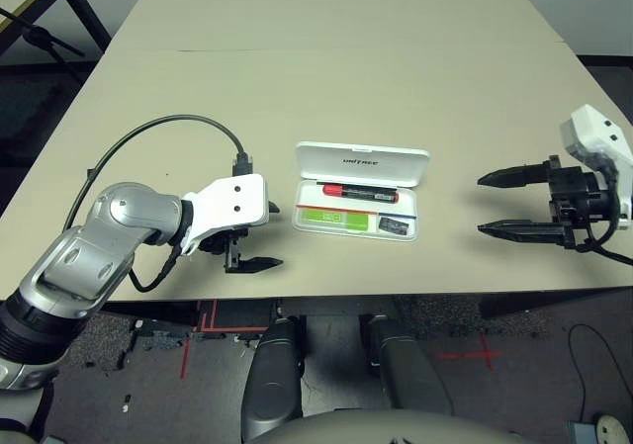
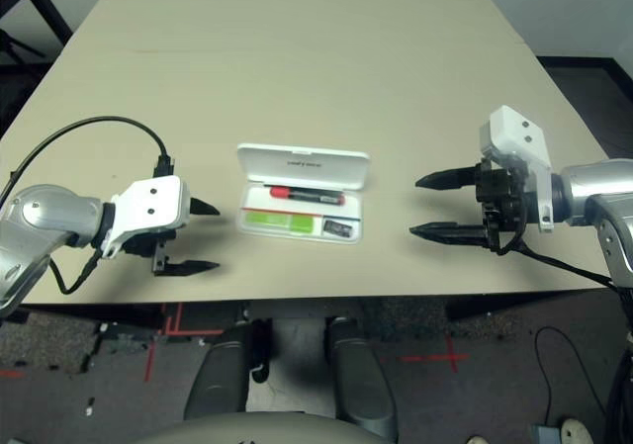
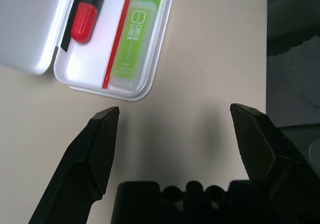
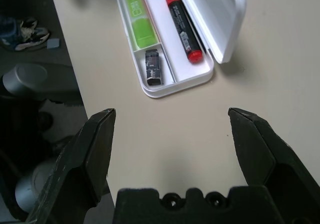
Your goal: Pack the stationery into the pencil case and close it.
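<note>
Silver left forearm (image 1: 74,266) nearest my camera; pencil case (image 4: 187,74) packed, not closed.
I saw the red-and-black marker (image 1: 361,193) in the hinge-side compartment, the green Check Liner stick (image 1: 333,218) and small dark block (image 4: 153,68) across the divider. My left end effector (image 1: 278,235) and right end effector (image 1: 480,205) stood open and empty on either side, above the worktop (image 1: 297,78). By my reckoning, only shutting the raised lid (image 1: 396,167) remained.

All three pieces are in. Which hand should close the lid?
Probably the left: that hand is open and nearer the case. The right hand is open too, but farther off. The lid stands raised.
</note>
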Controlling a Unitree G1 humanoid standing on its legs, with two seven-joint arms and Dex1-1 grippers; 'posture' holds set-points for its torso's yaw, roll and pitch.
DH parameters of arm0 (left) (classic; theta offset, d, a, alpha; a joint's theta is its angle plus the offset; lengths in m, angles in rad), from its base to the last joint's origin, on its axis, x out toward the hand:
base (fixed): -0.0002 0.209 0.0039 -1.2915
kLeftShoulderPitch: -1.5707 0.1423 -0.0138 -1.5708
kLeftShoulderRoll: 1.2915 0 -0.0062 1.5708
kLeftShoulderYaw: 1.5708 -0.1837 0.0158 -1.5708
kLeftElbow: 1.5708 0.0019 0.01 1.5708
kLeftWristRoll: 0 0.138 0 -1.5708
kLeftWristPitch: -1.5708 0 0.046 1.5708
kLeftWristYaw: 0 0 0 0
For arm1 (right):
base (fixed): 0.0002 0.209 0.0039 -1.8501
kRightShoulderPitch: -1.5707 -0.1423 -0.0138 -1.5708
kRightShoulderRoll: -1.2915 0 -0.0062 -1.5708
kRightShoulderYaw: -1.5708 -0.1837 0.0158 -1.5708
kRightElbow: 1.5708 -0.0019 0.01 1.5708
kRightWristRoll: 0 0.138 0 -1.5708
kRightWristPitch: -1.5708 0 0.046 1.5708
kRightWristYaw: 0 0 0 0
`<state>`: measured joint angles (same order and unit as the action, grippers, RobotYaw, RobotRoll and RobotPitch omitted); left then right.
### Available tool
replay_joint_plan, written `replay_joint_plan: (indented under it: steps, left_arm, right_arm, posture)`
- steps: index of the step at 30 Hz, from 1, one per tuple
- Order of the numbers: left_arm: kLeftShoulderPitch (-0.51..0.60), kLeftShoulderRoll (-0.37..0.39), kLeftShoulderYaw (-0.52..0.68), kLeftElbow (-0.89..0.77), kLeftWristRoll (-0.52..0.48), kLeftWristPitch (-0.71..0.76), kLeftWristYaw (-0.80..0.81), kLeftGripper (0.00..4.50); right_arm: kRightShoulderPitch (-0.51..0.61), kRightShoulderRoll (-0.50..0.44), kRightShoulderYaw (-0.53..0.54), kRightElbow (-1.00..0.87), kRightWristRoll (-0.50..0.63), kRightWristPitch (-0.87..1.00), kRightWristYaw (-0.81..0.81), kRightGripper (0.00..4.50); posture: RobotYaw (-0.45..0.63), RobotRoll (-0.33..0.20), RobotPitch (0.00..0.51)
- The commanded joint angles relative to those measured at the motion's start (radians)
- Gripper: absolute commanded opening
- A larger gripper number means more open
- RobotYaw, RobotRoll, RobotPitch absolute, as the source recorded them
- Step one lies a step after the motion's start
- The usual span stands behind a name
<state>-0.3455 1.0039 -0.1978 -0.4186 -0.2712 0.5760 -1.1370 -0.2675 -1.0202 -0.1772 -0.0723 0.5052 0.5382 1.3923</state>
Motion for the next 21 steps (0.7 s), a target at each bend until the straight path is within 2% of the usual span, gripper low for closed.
replay_joint_plan:
  steps: [1,7,10,13,17,19,20,21]
  left_arm:
    - [0.005,0.005,0.005,0.028,0.006,-0.016,-0.014,4.50]
    - [-0.011,0.006,0.007,0.096,0.023,-0.032,-0.009,4.50]
    - [-0.038,0.012,0.000,0.158,0.063,-0.043,0.004,3.90]
    - [-0.084,0.010,-0.009,0.252,0.122,-0.097,0.014,2.81]
    - [-0.160,-0.026,-0.015,0.367,0.171,-0.146,0.024,1.18]
    - [-0.197,-0.030,-0.038,0.442,0.230,-0.182,0.037,0.32]
    - [-0.211,-0.028,-0.050,0.474,0.258,-0.204,0.038,0.02]
    - [-0.224,-0.024,-0.062,0.506,0.285,-0.222,0.037,0.02]
  right_arm:
    - [0.017,-0.007,-0.035,0.010,0.024,-0.002,-0.008,4.48]
    - [0.025,-0.006,-0.034,0.008,0.028,-0.003,-0.017,4.48]
    - [0.024,-0.012,-0.024,0.011,0.018,-0.010,-0.016,4.50]
    - [0.020,-0.020,-0.012,0.023,-0.004,-0.030,-0.017,4.50]
    - [0.018,-0.023,-0.005,0.025,-0.010,-0.034,-0.013,4.50]
    - [0.018,-0.024,-0.002,0.023,-0.012,-0.036,-0.012,4.50]
    - [0.018,-0.024,-0.001,0.023,-0.012,-0.036,-0.012,4.50]
    - [0.018,-0.025,0.000,0.021,-0.011,-0.037,-0.013,4.50]
  posture:
    - [-0.06,0.000,0.173]
    - [-0.06,0.000,0.167]
    - [-0.06,0.000,0.161]
    - [-0.06,0.000,0.161]
    - [-0.06,0.000,0.158]
    - [-0.06,0.000,0.158]
    - [-0.06,0.000,0.158]
    - [-0.06,0.000,0.158]
